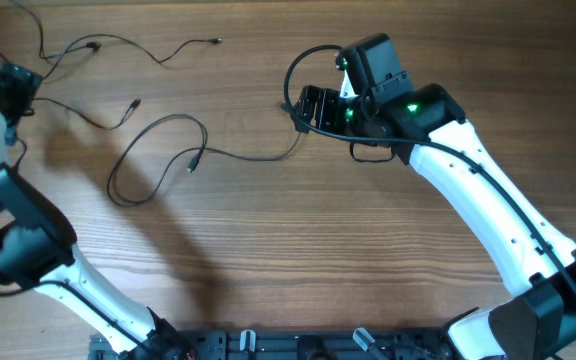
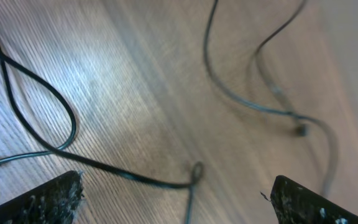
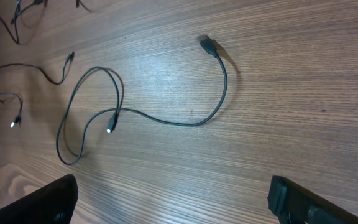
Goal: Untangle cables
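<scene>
Black cables [image 3: 179, 124]: long loop is laid leftward from the released right gripper [image 3: 173, 198], nearer than the released left gripper [image 2: 179, 196].

surf: wood-grain tbl [image 1: 298, 260], mid-brown | light: soft shadows at L | pale glare on grain, wrist views
</scene>
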### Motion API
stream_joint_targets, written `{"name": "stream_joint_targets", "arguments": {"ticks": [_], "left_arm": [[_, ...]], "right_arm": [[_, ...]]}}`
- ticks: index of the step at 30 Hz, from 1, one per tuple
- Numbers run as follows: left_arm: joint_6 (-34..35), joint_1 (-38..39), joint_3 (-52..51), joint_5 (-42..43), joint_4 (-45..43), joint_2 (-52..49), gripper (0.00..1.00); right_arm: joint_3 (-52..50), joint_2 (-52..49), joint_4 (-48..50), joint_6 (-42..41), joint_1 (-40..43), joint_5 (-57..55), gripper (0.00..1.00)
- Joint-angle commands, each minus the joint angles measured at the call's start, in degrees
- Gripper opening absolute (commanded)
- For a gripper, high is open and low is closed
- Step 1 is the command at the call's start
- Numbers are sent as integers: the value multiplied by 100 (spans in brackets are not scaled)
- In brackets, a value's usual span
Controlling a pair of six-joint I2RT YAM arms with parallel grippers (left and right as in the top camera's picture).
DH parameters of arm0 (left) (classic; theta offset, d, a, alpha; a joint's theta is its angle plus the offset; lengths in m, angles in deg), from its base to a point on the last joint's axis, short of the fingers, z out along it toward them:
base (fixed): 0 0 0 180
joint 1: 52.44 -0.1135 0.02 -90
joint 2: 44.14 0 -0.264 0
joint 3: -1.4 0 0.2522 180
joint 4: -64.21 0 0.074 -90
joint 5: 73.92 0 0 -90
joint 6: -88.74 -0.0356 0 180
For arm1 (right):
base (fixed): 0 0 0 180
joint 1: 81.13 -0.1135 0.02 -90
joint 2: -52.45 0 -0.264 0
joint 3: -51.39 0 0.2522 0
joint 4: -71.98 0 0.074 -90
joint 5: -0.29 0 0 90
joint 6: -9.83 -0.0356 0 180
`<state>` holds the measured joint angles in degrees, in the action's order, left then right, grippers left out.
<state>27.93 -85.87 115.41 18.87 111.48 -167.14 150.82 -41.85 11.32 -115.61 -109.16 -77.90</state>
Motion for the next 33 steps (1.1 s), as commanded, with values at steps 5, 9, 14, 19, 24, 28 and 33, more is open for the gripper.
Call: {"name": "stream_joint_targets", "arguments": {"ticks": [5, 9, 14, 19, 24, 28, 33], "left_arm": [[-48, -22, 11, -673, -13, -549, 63], [-48, -15, 17, -319, -59, -503, 4], [-48, -4, 17, 2041, -111, 98, 4], [-114, -4, 15, 3742, 817, 435, 4], [-815, -42, -210, 2249, 568, 323, 4], [-306, -197, -210, 1088, 116, 76, 4], [-173, -367, -212, 448, 142, -31, 13]], "right_arm": [[13, -44, -31, 96, -7, 74, 100], [13, -44, -35, 94, -7, 74, 100], [13, -44, -22, 94, -7, 72, 100], [13, -44, -7, 103, -7, 70, 100], [13, -48, 11, 190, -7, 72, 100], [13, -48, -37, 205, -7, 74, 100], [13, -48, -37, 208, -7, 76, 100]]}}
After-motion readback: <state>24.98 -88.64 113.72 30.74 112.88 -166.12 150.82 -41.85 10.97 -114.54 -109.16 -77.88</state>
